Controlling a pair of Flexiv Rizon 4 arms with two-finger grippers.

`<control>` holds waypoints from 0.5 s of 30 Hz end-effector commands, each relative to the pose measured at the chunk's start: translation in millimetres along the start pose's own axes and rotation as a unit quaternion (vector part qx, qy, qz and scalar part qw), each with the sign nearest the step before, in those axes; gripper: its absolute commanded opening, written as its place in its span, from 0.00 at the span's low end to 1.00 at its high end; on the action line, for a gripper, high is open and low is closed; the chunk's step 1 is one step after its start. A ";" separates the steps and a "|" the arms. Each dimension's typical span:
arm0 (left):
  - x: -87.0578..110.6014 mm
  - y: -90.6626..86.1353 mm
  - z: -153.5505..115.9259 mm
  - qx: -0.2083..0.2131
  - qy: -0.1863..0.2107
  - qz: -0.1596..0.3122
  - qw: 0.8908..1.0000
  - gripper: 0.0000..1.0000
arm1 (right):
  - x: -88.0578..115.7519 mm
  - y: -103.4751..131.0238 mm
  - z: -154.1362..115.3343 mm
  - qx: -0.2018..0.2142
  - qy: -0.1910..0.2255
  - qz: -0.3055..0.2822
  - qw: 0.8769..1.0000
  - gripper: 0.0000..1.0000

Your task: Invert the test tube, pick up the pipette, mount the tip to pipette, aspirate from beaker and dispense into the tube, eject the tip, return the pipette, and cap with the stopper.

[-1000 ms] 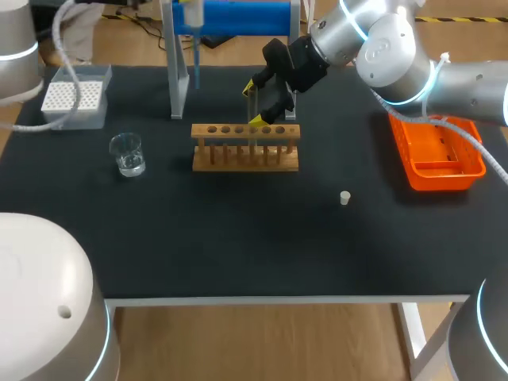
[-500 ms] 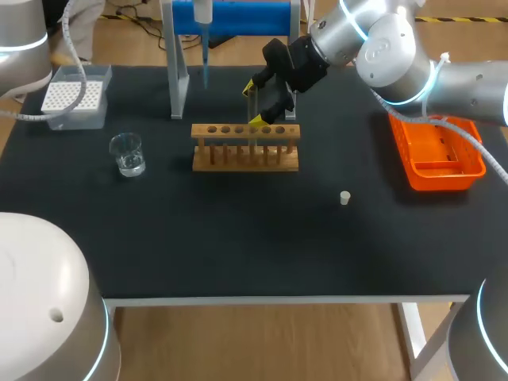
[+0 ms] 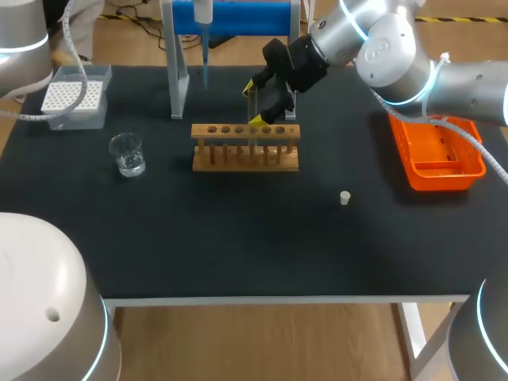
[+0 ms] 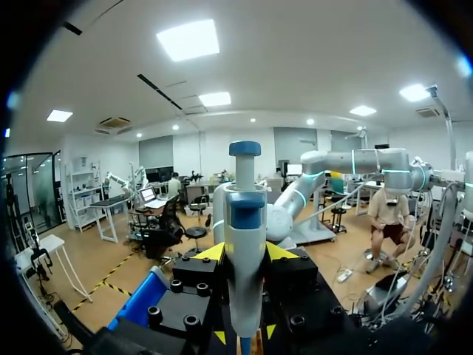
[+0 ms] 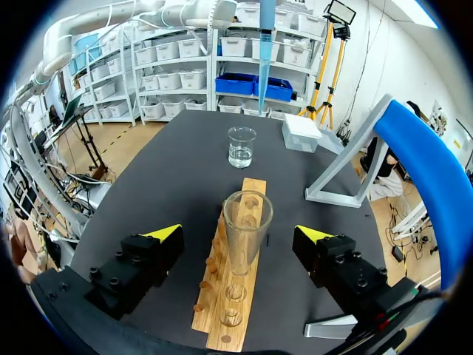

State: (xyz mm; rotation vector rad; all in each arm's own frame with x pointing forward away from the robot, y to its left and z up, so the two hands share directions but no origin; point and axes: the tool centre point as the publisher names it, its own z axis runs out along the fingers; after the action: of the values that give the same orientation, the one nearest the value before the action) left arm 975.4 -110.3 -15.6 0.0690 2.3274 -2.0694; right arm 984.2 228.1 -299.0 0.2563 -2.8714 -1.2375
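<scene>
Shifted pipette (image 3: 204, 12) rightward beside stand (image 3: 178, 71) at far edge of counter (image 3: 238, 246), left hand (image 4: 245, 252) clamped on it, shown by wrist view only, right hand (image 5: 238, 234) spread, gaps flanking racked test tube (image 5: 247, 218).

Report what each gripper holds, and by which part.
Left gripper grips the pipette by its body. Right gripper holds nothing; the test tube stands free between its open jaws.
</scene>
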 end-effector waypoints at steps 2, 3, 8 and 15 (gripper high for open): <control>0.3 -5.2 7.8 0.001 0.012 0.005 1.000 0.00 | 0.6 0.2 -0.9 0.001 0.000 0.000 1.000 1.00; 0.3 -6.9 11.0 0.000 0.012 0.004 1.000 0.00 | 0.6 0.2 -0.9 0.001 0.000 0.000 1.000 1.00; 0.6 -14.3 22.8 0.003 0.019 0.005 1.000 0.00 | 0.6 0.2 -0.9 0.001 0.000 0.000 1.000 1.00; -3.1 -22.0 43.0 0.009 0.033 0.010 0.999 0.00 | 0.6 0.2 -0.9 0.001 0.000 0.000 1.000 1.00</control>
State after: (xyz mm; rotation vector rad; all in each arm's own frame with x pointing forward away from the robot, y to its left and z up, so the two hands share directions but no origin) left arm 969.1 -146.7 1.0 0.1501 2.3275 -2.1035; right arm 984.2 228.1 -299.0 0.2563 -2.8714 -1.2375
